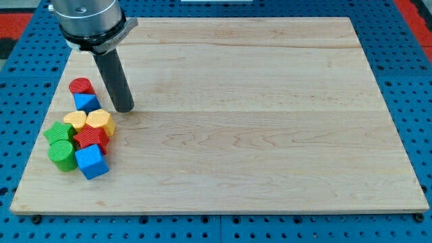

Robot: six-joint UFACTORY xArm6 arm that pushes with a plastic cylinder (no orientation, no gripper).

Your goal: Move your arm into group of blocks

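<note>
Eight blocks sit clustered at the wooden board's [270, 101] left edge — red cylinder [80, 86] and blue block [86, 102] on top. My tip [123, 108], bare and holding nothing, rests just right of them. Best push: slide down-left toward the yellow block [99, 121] — slow, no scattering.

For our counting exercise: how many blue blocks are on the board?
2. One blue block sits below the red cylinder; the other blue cube lies at the cluster's bottom. None seems hidden.
</note>
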